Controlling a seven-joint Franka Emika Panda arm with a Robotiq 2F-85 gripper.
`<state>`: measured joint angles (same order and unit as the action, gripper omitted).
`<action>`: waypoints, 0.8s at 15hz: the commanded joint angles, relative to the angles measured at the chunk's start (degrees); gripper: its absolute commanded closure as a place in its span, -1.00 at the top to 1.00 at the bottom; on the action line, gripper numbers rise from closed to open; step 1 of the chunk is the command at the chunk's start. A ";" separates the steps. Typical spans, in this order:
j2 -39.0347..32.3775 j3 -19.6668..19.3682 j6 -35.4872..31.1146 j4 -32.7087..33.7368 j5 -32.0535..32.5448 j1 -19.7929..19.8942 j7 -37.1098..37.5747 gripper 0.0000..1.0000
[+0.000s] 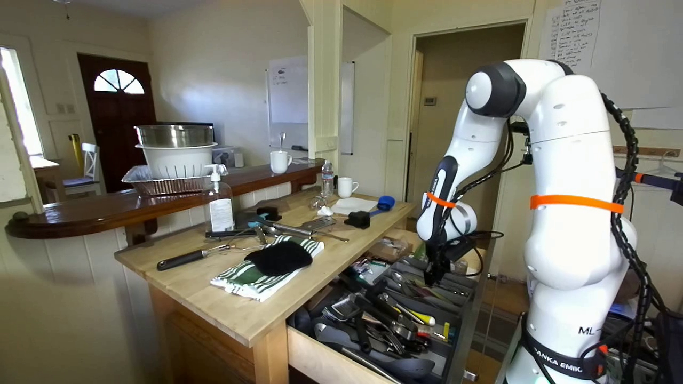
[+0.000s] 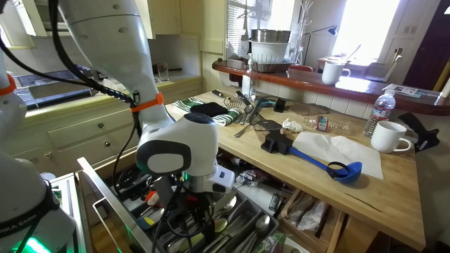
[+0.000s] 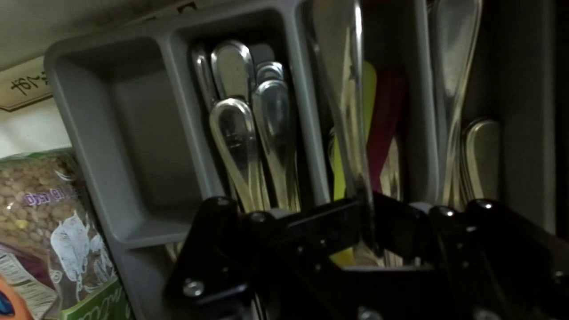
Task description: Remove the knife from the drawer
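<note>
The open light-wood drawer (image 1: 331,358) holds a grey tray full of utensils. It also shows in an exterior view (image 2: 105,191). My black gripper (image 1: 431,276) points down into the tray's cutlery section; it also shows in an exterior view (image 2: 208,230). In the wrist view the fingertips (image 3: 368,218) are closed on a thin silver utensil (image 3: 351,111), whose broad end rises above the tray. I cannot tell from its shape whether it is the knife. Yellow-green (image 3: 369,95) and dark red (image 3: 389,115) handles lie below it in the same compartment. The utensil's lower end is hidden.
Silver handles (image 3: 271,129) fill the neighbouring compartment. A food bag (image 3: 49,222) lies beside the tray. The wooden counter (image 1: 299,304) overhangs the drawer and bears a striped towel (image 1: 256,285), a whisk-like tool and a blue ladle (image 2: 346,172). The drawer front (image 2: 116,207) stands near the robot base.
</note>
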<state>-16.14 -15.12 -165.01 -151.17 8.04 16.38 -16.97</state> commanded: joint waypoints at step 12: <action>29.66 -0.88 22.70 -2.22 7.49 0.82 -4.45 -1.00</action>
<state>6.47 -16.80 -149.01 -154.35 12.22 17.67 -20.36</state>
